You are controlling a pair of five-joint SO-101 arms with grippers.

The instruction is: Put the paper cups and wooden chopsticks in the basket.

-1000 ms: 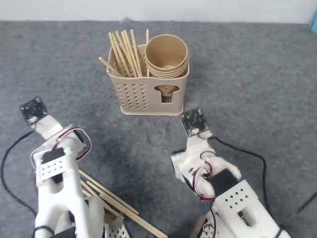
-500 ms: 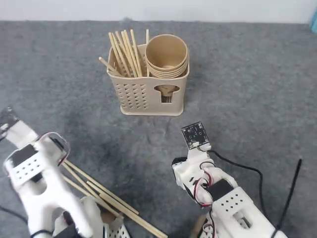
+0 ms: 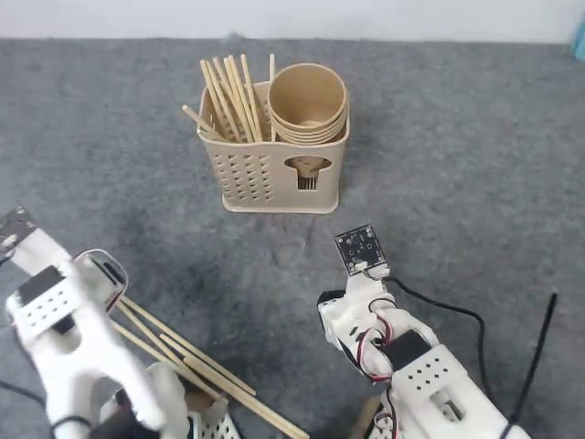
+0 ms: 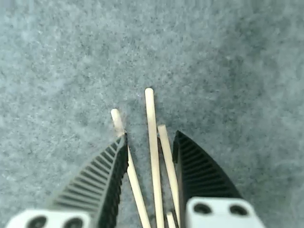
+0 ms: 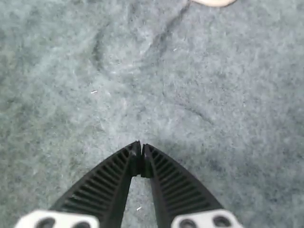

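At the near left, the left gripper (image 4: 150, 137) is hanging with jaws partly open over loose chopsticks (image 4: 151, 114) lying on the grey carpet (image 3: 457, 165). Farther back at centre, the basket (image 3: 274, 178) is holding standing chopsticks (image 3: 228, 91) and stacked paper cups (image 3: 308, 96). Near right, the right gripper (image 5: 141, 151) is pointing at the carpet, jaws pressed together, gripping nothing.

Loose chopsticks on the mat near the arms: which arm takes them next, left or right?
Left. The left gripper is open and straddles the loose chopsticks on the mat, so it likely only has to close. The right gripper is shut over bare mat, with no chopsticks by it.
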